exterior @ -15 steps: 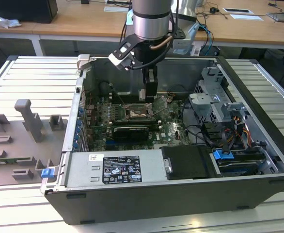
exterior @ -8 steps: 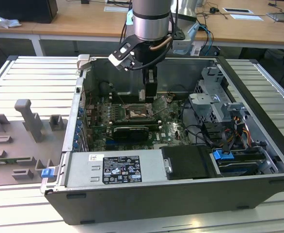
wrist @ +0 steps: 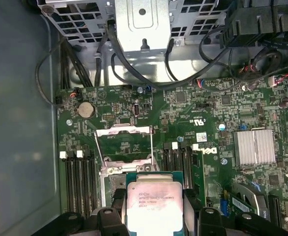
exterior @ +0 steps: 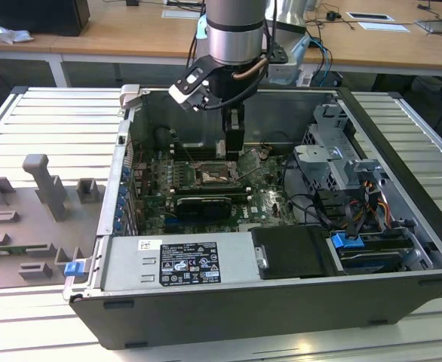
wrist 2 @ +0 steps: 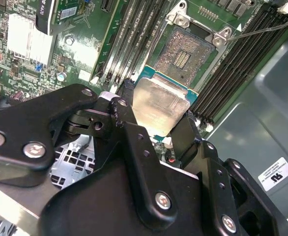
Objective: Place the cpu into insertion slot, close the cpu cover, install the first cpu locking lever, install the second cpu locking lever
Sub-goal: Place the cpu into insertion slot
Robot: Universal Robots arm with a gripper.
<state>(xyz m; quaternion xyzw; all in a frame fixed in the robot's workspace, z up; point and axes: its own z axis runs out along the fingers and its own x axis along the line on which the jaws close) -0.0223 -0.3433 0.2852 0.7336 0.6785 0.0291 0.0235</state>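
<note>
Fixtures in grey plastic [exterior: 44, 192] sit on the slatted bench [exterior: 25, 332] at the exterior view's left, just beside the open computer case [exterior: 206, 324]. Inside the case a boxy power supply [exterior: 176, 260] runs along the near edge, and the green motherboard [exterior: 270, 204] lies flat on the case floor behind it. Near the board's middle is the insertion slot [wrist 2: 181, 51], its dark bed of contacts bare in the second wrist view. In the first wrist view the cpu cover [wrist: 123, 129] stands swung up off the slot on its hinge. A thin wire locking lever [wrist 2: 262, 30] juts free past the slot's corner, latched to nothing.

The arm reaches down from above to this spot. Its gripper [wrist 2: 158, 118] is clamped on the cpu [wrist 2: 161, 96], a finger pressing each of two opposite edges. The chip hangs by the slot's edge, apart from it and not seated; how high it rides I cannot tell. At the case's end on the exterior view's right, metal drive cages [exterior: 334, 162] and a tangle of cables [exterior: 311, 207] sit well apart from the work.

To my eye the first step is in hand: placing the chip. It calls for squaring the chip's edges with the slot's rim and a level, gentle descent, since those contacts look easily bent. Cover and levers are not yet closed.
</note>
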